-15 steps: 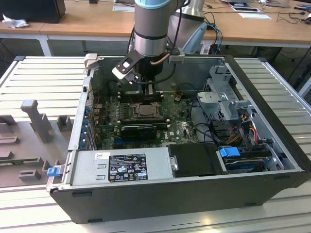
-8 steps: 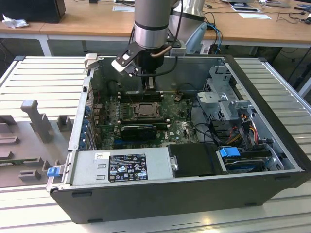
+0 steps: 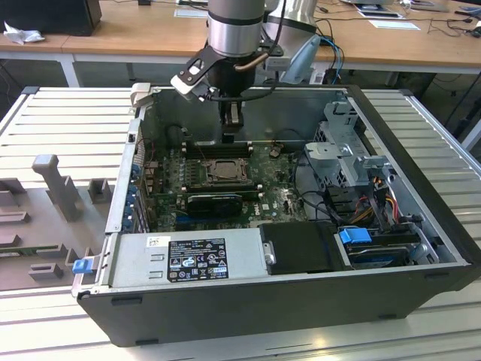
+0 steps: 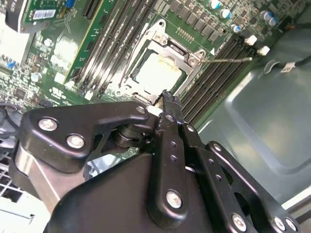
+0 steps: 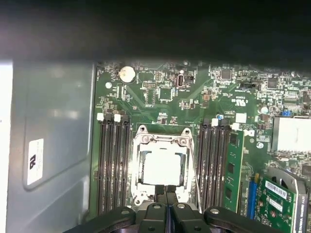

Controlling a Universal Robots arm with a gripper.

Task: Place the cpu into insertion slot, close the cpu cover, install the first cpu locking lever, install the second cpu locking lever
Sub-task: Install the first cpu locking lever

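Cpu [image 5: 163, 166] sits just beyond the jaws' tips, seated in the insertion slot [image 3: 225, 169]; cpu cover [image 5: 161, 141] looks flat over its edges, so placement reads as done; jaws pressed together, nothing visible between them, tips in the air above the socket edge nearest them, probably to work a lever there; one thin wire lever [image 4: 228, 59] juts out over the memory slots [image 4: 218, 73], apparently unlatched; the jaws' own body hides that socket edge in both wrist views, so can't tell if anything thin is pinched or hooked.
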